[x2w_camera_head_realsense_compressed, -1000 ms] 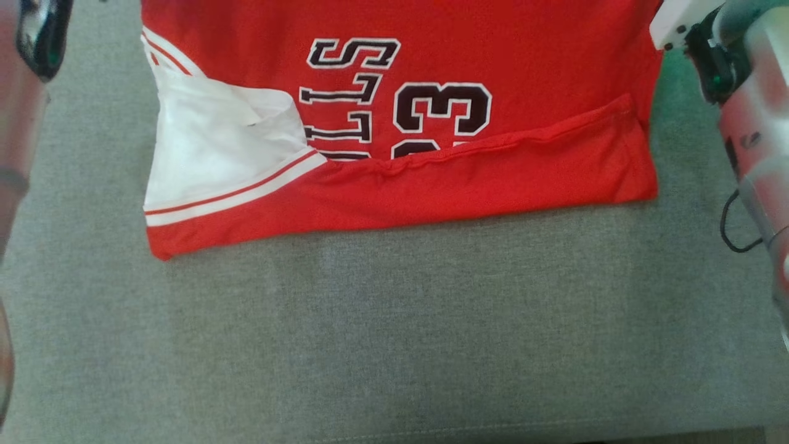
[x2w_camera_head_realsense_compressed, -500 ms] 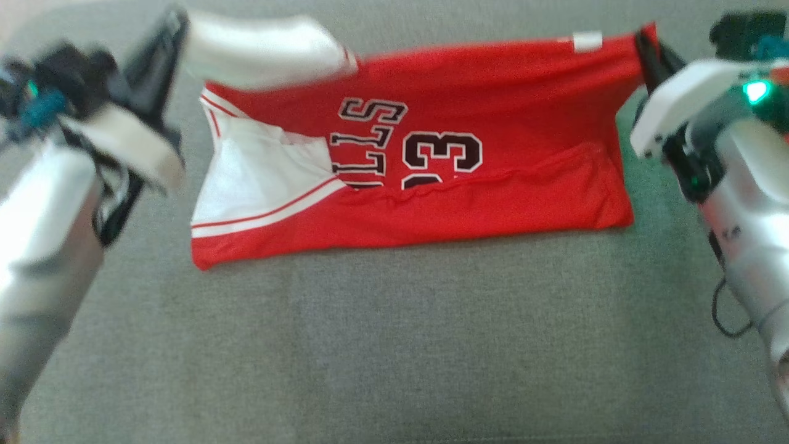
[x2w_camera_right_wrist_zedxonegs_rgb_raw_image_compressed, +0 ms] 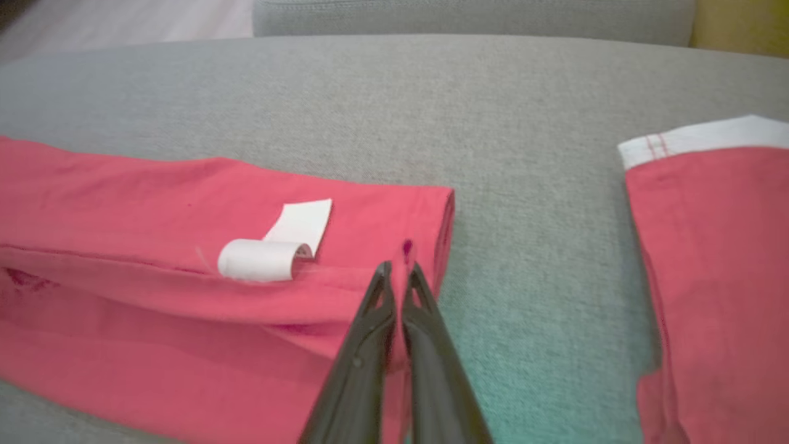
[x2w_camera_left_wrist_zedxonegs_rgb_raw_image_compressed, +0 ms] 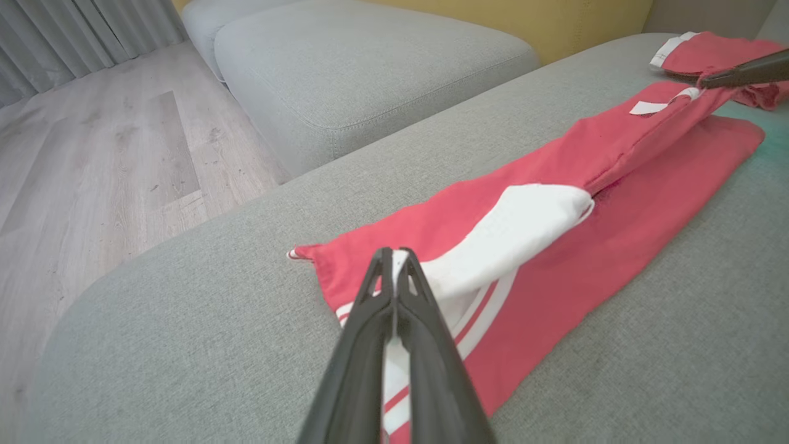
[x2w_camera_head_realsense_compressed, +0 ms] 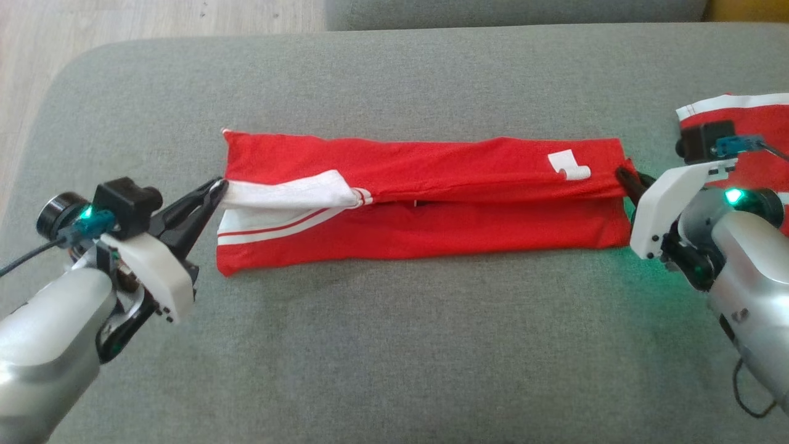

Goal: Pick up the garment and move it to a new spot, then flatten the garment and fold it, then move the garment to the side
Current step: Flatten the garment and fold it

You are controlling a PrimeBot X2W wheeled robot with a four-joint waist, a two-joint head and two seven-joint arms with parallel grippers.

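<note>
The garment (x2w_camera_head_realsense_compressed: pixel 431 197) is a red jersey with white trim, folded into a long narrow band across the grey cushion. My left gripper (x2w_camera_head_realsense_compressed: pixel 217 188) is shut on the white edge of its left end (x2w_camera_left_wrist_zedxonegs_rgb_raw_image_compressed: pixel 394 259). At the right end my right gripper (x2w_camera_head_realsense_compressed: pixel 621 177) is shut on a pinch of red cloth (x2w_camera_right_wrist_zedxonegs_rgb_raw_image_compressed: pixel 404 259). A curled white label (x2w_camera_right_wrist_zedxonegs_rgb_raw_image_compressed: pixel 265 256) lies on the top layer near that end. The upper layer is doubled over the lower one along the band's length.
A second red garment with a white hem (x2w_camera_head_realsense_compressed: pixel 746 123) lies on the cushion beside my right arm (x2w_camera_right_wrist_zedxonegs_rgb_raw_image_compressed: pixel 709 246). The grey cushion (x2w_camera_head_realsense_compressed: pixel 394 345) has open room in front. Wooden floor (x2w_camera_left_wrist_zedxonegs_rgb_raw_image_compressed: pixel 92 154) and another grey cushion (x2w_camera_left_wrist_zedxonegs_rgb_raw_image_compressed: pixel 370 61) lie beyond the far edge.
The camera has pulled back and tilted. Both grippers have carried the jersey's far edge toward me and down, covering the lettering and number and leaving a narrow folded band.
</note>
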